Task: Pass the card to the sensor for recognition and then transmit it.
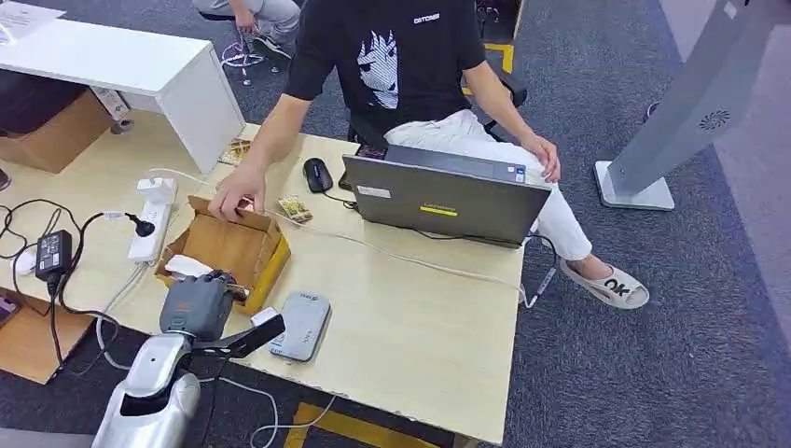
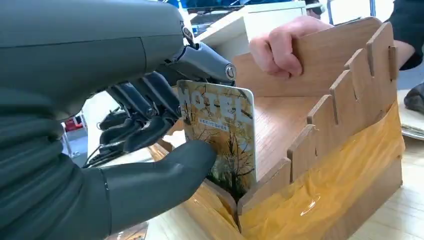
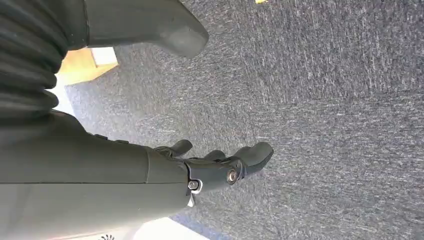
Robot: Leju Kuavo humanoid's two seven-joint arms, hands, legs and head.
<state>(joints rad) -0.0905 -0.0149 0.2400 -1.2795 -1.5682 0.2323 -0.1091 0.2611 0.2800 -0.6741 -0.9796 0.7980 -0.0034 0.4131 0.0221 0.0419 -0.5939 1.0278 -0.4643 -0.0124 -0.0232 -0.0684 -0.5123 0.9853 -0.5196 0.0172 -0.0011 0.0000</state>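
Two hands to call, nearest first. I've got my left hand (image 1: 194, 303) at seven o'clock in the head view, over the near end of the wooden box (image 1: 228, 247). From its wrist camera I see the thumb (image 2: 165, 172) pressed on the face of the hotel card (image 2: 222, 132) and the dark fingers (image 2: 145, 107) curled behind it, so the card is pinched, standing upright in a slot at the box's end. Yellow tape wraps the box's side. My right hand (image 3: 220, 165) hangs over grey carpet (image 3: 325, 100), fingers loosely apart, nothing in them.

Just at three o'clock from my left hand lies the grey card reader (image 1: 298, 325), flat on the table (image 1: 420, 336). Beyond the box, toward twelve, a person's hand (image 1: 233, 198) grips its far wall. Another card (image 1: 295, 209) lies just beside that hand, then a black mouse (image 1: 317, 174) and a laptop (image 1: 443, 194). At nine o'clock sits a white power strip (image 1: 151, 224).
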